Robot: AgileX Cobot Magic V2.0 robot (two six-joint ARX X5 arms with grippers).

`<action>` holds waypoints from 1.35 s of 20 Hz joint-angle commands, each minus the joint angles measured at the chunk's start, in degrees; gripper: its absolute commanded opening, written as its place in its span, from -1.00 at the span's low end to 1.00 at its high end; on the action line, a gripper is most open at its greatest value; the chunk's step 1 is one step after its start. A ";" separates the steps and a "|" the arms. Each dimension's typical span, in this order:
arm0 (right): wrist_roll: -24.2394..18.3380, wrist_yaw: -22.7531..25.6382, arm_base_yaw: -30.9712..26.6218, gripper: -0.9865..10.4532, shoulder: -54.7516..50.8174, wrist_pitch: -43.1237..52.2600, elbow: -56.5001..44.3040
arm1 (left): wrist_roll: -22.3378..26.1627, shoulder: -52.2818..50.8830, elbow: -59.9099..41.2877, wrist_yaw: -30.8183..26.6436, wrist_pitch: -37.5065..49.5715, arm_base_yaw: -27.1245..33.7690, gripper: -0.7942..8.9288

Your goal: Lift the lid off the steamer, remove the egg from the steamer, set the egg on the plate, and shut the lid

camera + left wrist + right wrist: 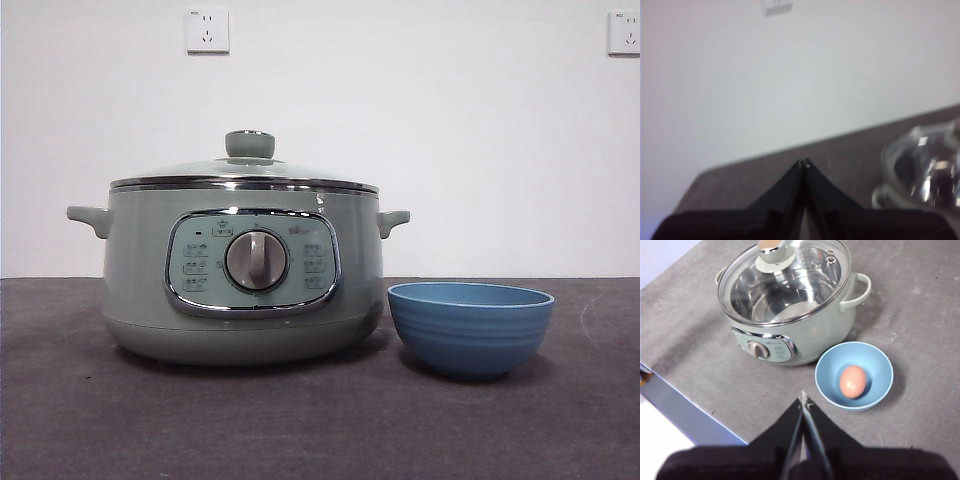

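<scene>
Two arms wait clear of the work, and neither shows in the front view. The biggest thing on the dark grey table [90, 420] is the steamer [140, 280], a pale sage-green pot whose chrome-framed control panel and silver dial [257, 260] face the front camera. Its two small side handles stick out at either side. The lid [240, 172] sits closed on the steamer, chrome rim seated all round the pot's top edge and the pale green knob [249, 144] upright at its centre. Through the glass in the right wrist view the shiny inner pot [785, 295] looks bare.

Just beside the steamer, on its right in the front view and not quite touching it, stands the plate [470, 328], a small blue ridged bowl. The right wrist view looks down into it and shows the egg [852, 381], brownish, lying inside on the bottom.

The right gripper [805, 401] hangs high above the table in front of the steamer and plate, jaws pressed together and holding nothing. The left gripper [803, 163] is likewise closed to a point and empty, held off to one side, with the lid's glass edge blurred at the border of its view.
</scene>
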 commanded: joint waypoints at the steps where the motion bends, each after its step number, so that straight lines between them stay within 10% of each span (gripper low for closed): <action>1: 0.33 -0.09 0.11 -0.83 -0.04 0.33 0.00 | 0.26 -4.28 -5.40 -0.37 0.44 0.48 -0.84; 27: 0.33 -0.09 0.11 -0.83 -0.04 0.33 0.00 | -1.99 -14.45 -16.09 -1.40 -13.11 0.70 -0.84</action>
